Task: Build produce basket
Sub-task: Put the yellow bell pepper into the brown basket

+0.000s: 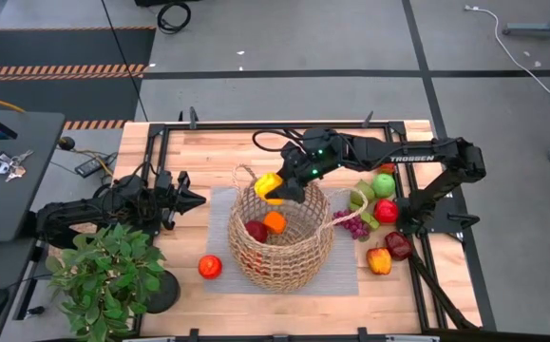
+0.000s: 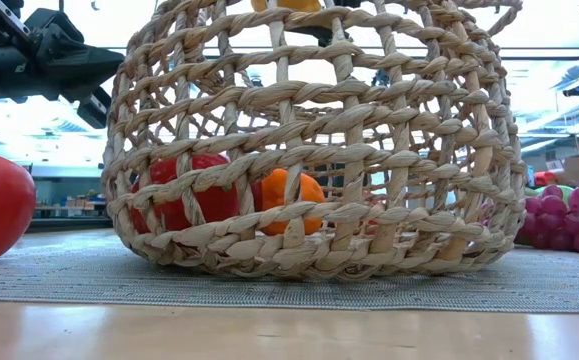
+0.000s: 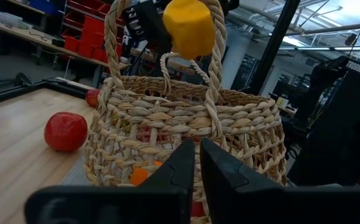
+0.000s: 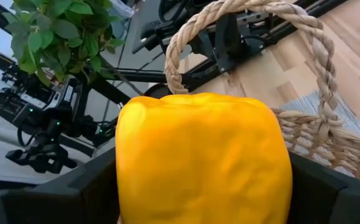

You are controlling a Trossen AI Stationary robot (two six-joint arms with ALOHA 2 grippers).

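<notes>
The wicker basket [image 1: 279, 237] stands on a grey mat with a dark red fruit [image 1: 256, 231] and an orange [image 1: 275, 221] inside. My right gripper [image 1: 275, 190] is shut on a yellow pepper [image 1: 268, 186] over the basket's far-left rim, next to a loop handle [image 4: 248, 37]. A red apple [image 1: 210, 266] lies on the table left of the basket. More produce lies to its right: a green apple [image 1: 383, 184], a red apple [image 1: 386, 210], purple grapes [image 1: 353, 226] and a red-and-yellow apple [image 1: 379, 260]. My left gripper [image 1: 197, 199] is shut and level, left of the basket. My right gripper pinches the yellow pepper by two opposite sides [image 4: 127, 180], one finger [image 4: 74, 193] on each. The fingers reach in from the table's right side, slanting a little downward. The pepper hangs clear above the basket's rim and touches nothing else.
A potted green plant [image 1: 104, 275] stands at the near left corner. A black metal frame [image 1: 256, 128] runs around the wooden table. A dark red fruit [image 1: 398, 245] lies by the right arm's base. There is bare wood in front of the basket.
</notes>
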